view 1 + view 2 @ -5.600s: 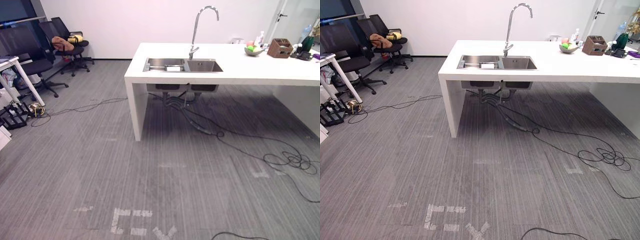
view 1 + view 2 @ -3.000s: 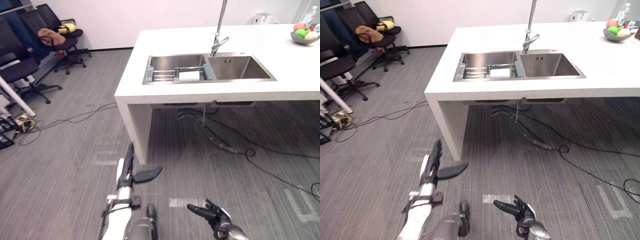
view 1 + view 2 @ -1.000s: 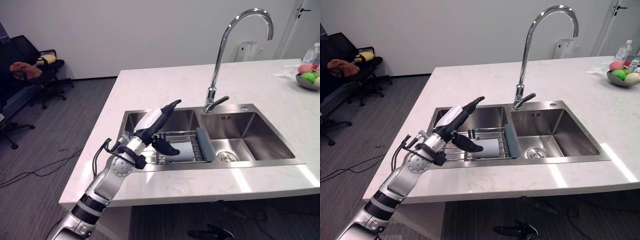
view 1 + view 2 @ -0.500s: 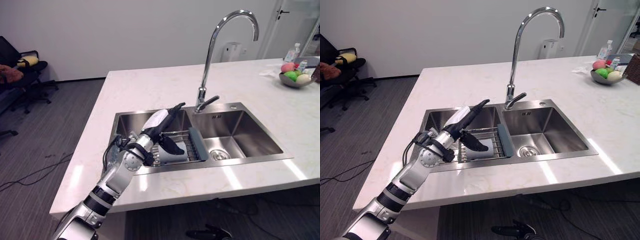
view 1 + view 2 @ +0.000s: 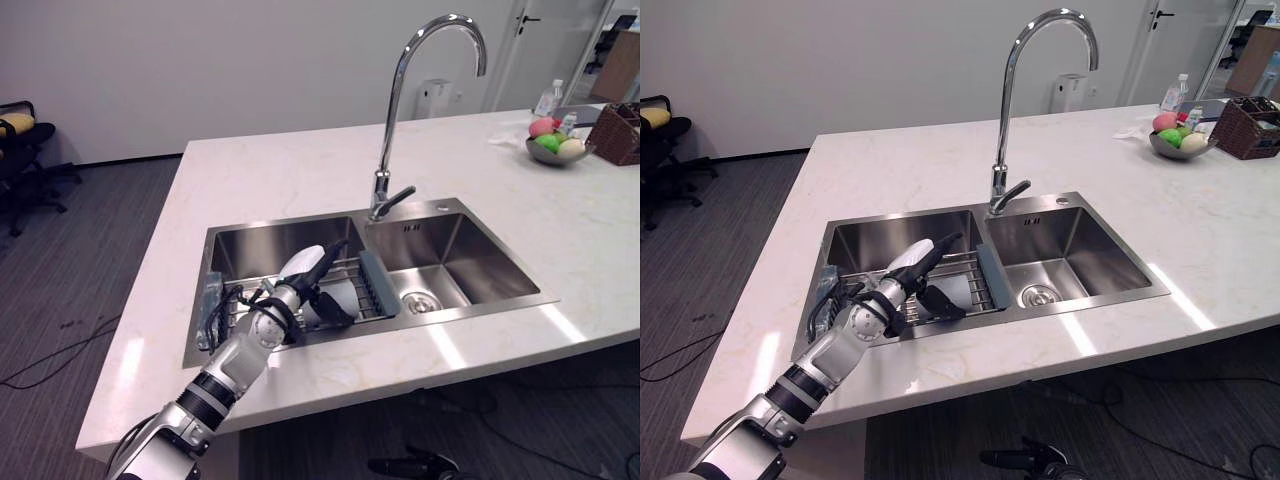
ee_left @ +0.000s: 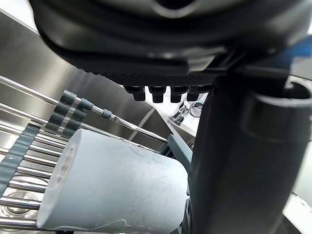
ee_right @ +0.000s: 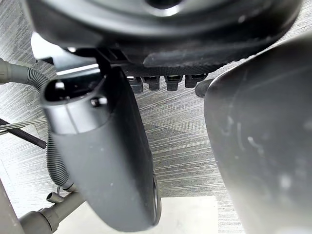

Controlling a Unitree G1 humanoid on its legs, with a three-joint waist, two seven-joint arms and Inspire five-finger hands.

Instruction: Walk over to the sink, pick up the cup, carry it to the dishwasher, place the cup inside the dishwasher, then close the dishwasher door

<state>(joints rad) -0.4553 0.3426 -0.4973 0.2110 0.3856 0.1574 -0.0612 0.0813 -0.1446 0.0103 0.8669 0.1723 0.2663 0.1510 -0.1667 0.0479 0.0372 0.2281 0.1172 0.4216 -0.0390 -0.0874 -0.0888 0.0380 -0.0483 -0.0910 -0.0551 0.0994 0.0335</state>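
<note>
Fingers (image 6: 161,92) straight and parted wide from the thumb, the left hand (image 5: 292,288) is dropping closer than a second ago onto the cup (image 6: 107,195), which is lying sideways on the rack (image 6: 29,102) in the sink (image 5: 260,245). Nothing is gripping yet, so closing around it looks next. The right hand (image 5: 415,465) is hanging low, fingers relaxed.

The 2 eye views look down from the robot's head, facing the counter (image 5: 280,180) from its near edge, and both take in the sink (image 5: 268,240) and tap (image 5: 387,120) from slightly offset spots. The left wrist view looks along the left hand (image 5: 290,295) from very close at the cup (image 6: 112,190) on the rack (image 6: 122,124), a patch the eye views share. The right wrist view faces down past the right hand (image 7: 107,146) to the floor (image 7: 180,141).
</note>
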